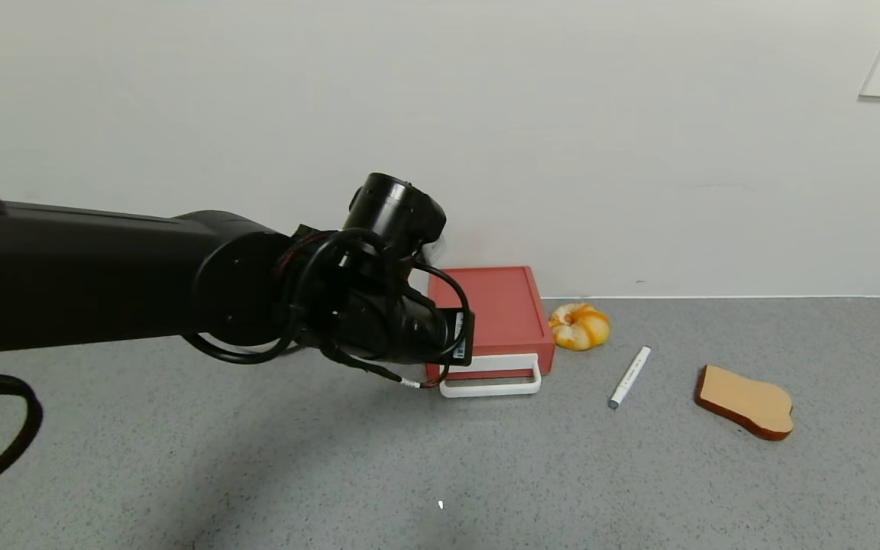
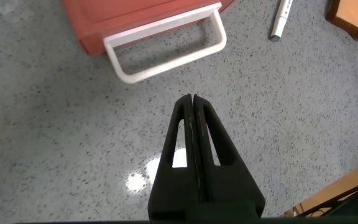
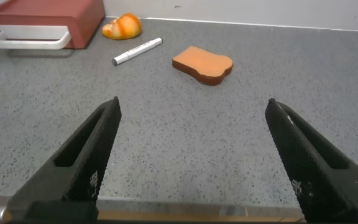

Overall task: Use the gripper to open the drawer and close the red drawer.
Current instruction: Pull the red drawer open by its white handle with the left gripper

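A grey speckled countertop [image 1: 180, 473] runs back to a white wall, where the salmon-red drawer [image 1: 497, 309] sits against the wall's foot, its tray apparently pushed in and its white loop handle [image 1: 492, 380] jutting toward the robot. The left arm reaches across the head view, its gripper [image 2: 192, 109] hovering above the counter just short of the handle, jaws clenched together on nothing. The box looks like light, rigid plastic with a smooth finish, likely to skid across the counter when pulled rather than release its tray; the stiff handle loop is the obvious purchase, hooked or pinched at its front bar. To the drawer's right lie a bread roll [image 1: 579, 326], a white marker [image 1: 629, 376] and a slice of toast [image 1: 745, 400]. The head view hides the left fingertips behind the wrist; only the left wrist view shows them shut and aimed toward the handle. The right wrist view alone reveals the right gripper [image 3: 191, 149], jaws spread wide, parked well away from the drawer.
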You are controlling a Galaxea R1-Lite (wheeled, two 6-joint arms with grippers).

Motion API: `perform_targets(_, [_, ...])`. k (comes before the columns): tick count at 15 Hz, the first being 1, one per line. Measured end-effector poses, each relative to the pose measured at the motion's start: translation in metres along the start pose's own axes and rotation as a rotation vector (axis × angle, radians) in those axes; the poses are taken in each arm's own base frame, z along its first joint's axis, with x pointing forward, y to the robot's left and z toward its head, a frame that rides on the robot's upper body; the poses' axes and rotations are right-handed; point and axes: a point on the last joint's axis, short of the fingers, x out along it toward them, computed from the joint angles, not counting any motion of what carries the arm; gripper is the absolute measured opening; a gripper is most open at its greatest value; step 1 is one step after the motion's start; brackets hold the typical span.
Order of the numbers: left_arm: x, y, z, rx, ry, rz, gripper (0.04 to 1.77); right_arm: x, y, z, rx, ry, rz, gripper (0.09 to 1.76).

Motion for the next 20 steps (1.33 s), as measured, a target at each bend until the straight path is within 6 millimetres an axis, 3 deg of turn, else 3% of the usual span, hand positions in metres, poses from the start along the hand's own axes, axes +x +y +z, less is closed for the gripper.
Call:
perform_targets(6, [0.049,-0.006,0.007,-0.058,0.068,-0.102,0.11,0.000,0.000,0.000,0.000,0.000,0.000,1.71])
perform_targets(12, [0.104,-0.009,-0.002,-0.092,0.119,-0.086,0.11,0.000,0.000,0.000,0.000,0.000,0.000,1.71])
perform_targets(20, [0.136,-0.008,-0.004,-0.094,0.118,-0.074,0.11,0.000,0.000,0.000,0.000,0.000,0.000,1.71])
